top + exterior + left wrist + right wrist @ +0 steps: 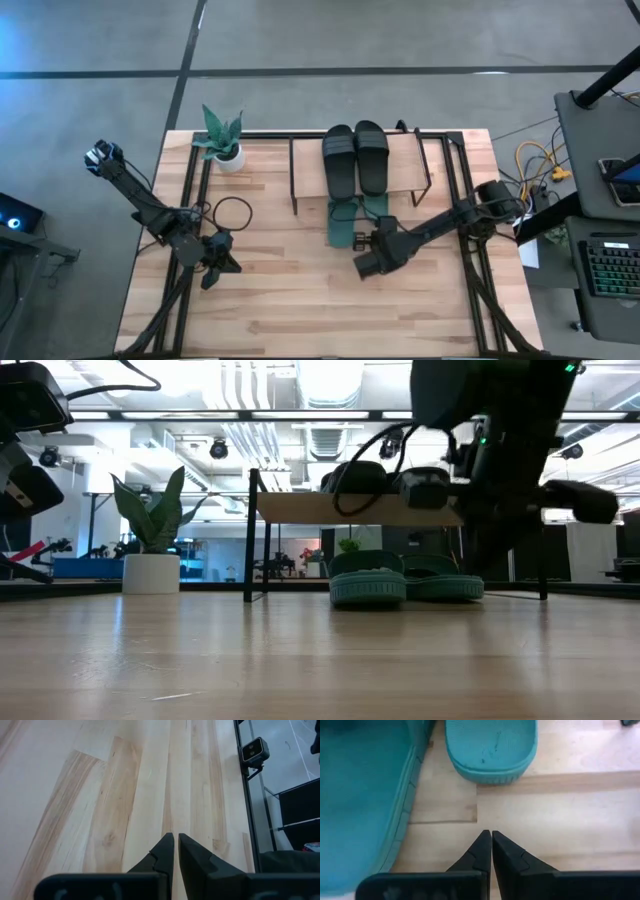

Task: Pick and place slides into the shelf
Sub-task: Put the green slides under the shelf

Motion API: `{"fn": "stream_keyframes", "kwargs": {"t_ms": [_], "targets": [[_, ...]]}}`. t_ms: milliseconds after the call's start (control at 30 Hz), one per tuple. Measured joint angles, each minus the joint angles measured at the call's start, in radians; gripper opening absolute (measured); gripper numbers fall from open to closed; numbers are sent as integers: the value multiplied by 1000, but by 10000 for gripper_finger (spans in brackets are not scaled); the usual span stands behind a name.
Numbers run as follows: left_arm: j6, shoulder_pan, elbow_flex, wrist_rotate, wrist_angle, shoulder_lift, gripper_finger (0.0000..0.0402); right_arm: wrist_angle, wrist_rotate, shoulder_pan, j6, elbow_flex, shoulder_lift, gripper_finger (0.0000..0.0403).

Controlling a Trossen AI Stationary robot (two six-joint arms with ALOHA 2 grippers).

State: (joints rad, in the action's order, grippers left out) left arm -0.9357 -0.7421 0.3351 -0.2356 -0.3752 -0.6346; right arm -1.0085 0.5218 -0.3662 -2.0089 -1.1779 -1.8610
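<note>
The shelf (360,165) stands at the table's far middle, and both black slides (355,158) lie side by side, soles down, on its wooden top board (300,510). The two teal slides (345,220) sit under that board, and their heel ends stick out toward the near edge (368,585). My right gripper (491,833) is shut and hovers just near of the teal heels (490,750), touching nothing. My left gripper (175,836) is shut over bare wood on the table's left (215,268).
A potted plant (225,140) stands at the far left beside the shelf. A loop of black cable (232,212) lies near my left arm. Bare tabletop (300,310) stretches along the near side. A desk with a keyboard (610,265) stands off the table's right.
</note>
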Motion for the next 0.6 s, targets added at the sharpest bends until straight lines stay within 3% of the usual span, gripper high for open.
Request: {"fn": "stream_keyframes", "kwargs": {"t_ms": [133,367,500,600], "targets": [[4,0,0,0,0,0,11,21,3,-59,-15,-36,1,9],[9,0,0,-6,0,-26,11,272,16,-124,30,-49,-3,9],[9,0,0,-6,3,-59,11,356,114,-160,24,-50,-6,9],[9,0,-1,-7,27,-89,11,327,235,-197,-69,-64,-6,9]]}}
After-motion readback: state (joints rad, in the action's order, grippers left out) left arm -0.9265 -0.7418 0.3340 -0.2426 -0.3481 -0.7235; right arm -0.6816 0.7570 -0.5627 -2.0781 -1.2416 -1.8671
